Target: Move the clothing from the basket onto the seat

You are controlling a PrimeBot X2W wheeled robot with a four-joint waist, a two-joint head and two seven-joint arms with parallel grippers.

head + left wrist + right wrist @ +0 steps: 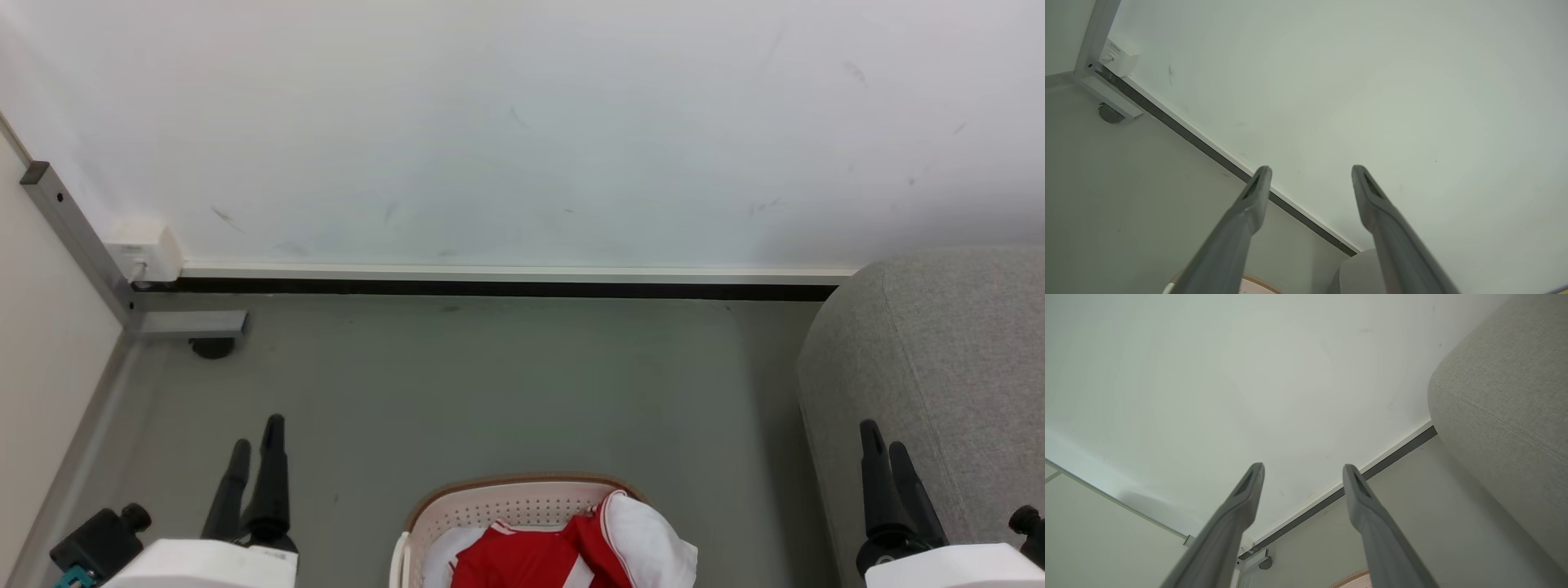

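Observation:
Red clothing (522, 559) with white sleeves and thin white trim lies heaped in the cream basket (506, 500), which stands on the floor at the bottom middle of the head view; one white sleeve hangs over its right rim. The light grey seat (955, 367) rises at the right. My left gripper (257, 431) hangs at the lower left, open and holding nothing, well left of the basket. My right gripper (883, 433) is at the lower right, open with nothing in it, in front of the seat's side. A sliver of basket rim (1257, 281) and the seat (1506, 404) show in the wrist views.
A white wall (522, 122) with a dark baseboard closes the far side. A grey metal frame leg (82, 245) with a foot and a white box (147, 249) stands in the left corner. Grey floor (490, 384) lies between basket and wall.

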